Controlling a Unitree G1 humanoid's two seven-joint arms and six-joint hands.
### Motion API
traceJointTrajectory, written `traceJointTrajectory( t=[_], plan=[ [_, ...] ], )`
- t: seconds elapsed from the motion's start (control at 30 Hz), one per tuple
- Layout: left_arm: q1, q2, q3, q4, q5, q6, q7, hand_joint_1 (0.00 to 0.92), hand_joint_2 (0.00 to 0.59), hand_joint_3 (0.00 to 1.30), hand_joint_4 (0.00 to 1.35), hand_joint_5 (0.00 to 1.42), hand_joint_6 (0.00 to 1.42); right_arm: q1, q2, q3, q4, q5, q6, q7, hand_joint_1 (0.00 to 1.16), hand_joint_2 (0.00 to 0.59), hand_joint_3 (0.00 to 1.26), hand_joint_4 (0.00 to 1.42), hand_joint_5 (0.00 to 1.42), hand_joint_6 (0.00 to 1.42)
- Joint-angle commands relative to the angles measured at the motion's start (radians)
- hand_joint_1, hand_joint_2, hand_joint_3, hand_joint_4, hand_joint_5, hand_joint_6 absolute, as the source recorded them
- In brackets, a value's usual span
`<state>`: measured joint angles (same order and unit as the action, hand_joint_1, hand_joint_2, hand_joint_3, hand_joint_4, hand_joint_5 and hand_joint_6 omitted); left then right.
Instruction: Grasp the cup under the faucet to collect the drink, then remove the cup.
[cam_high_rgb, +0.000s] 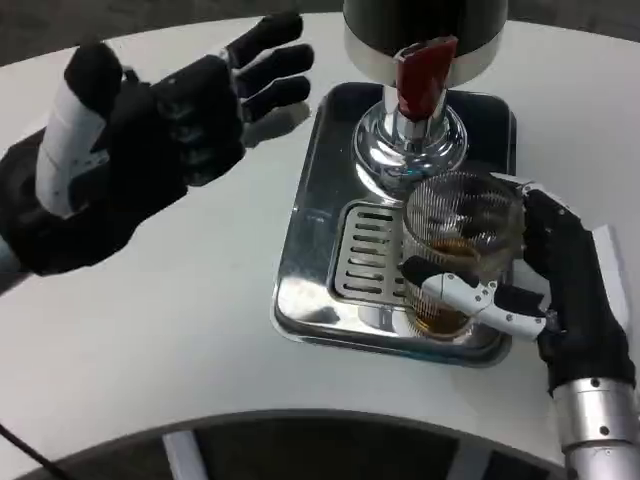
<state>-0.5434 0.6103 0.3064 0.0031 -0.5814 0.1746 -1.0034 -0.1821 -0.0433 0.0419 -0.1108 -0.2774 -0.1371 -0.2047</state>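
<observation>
The cup (462, 255) is held upright above the steel tray (310, 230), over the slotted grate (368, 255), just below and slightly to the right of the faucet (415, 145) with its red lever (425, 75). Its long axis is vertical. The right hand (545, 290) is wrapped around it: thumb across the front near the base, fingers behind. The hand reaches in from the cup's right, so withdrawal would likely run right and toward the robot, clear of the spout.

The left hand (150, 140) hovers over the tabletop (150, 350) well left of the tray, fingers spread, holding nothing.

Cup: clear, ribbed, cylindrical, with amber liquid in the lower part. Tray and faucet base: polished, reflective metal. Tabletop: matte white.
</observation>
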Motion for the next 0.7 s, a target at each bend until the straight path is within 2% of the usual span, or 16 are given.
traceJointTrajectory(
  t=[0.03,0.27,0.43,0.7],
  plan=[
    [0.082,0.031,0.035,-0.024,-0.007,-0.012,-0.009,0.000,0.052,0.04,0.00,0.00,0.00,0.039,0.010,0.007,-0.099,0.017,0.006,0.026,1.03,0.139,0.71,0.76,0.91,0.97],
    [0.249,0.073,0.072,-0.062,0.053,-0.106,-0.010,0.000,0.053,0.07,0.00,0.00,0.00,0.104,0.003,0.011,-0.234,0.033,0.053,0.086,1.03,0.139,0.71,0.76,0.91,0.97],
    [0.314,0.089,0.085,-0.098,0.093,-0.166,0.007,0.000,0.054,0.09,0.00,0.00,0.00,0.156,-0.006,0.014,-0.322,0.046,0.085,0.131,1.03,0.139,0.71,0.76,0.91,0.97],
    [0.412,0.135,0.117,-0.226,0.226,-0.315,0.052,0.000,0.055,0.12,0.00,0.00,0.00,0.258,-0.025,0.017,-0.483,0.070,0.143,0.213,1.03,0.139,0.71,0.76,0.91,0.97]
  ],
)
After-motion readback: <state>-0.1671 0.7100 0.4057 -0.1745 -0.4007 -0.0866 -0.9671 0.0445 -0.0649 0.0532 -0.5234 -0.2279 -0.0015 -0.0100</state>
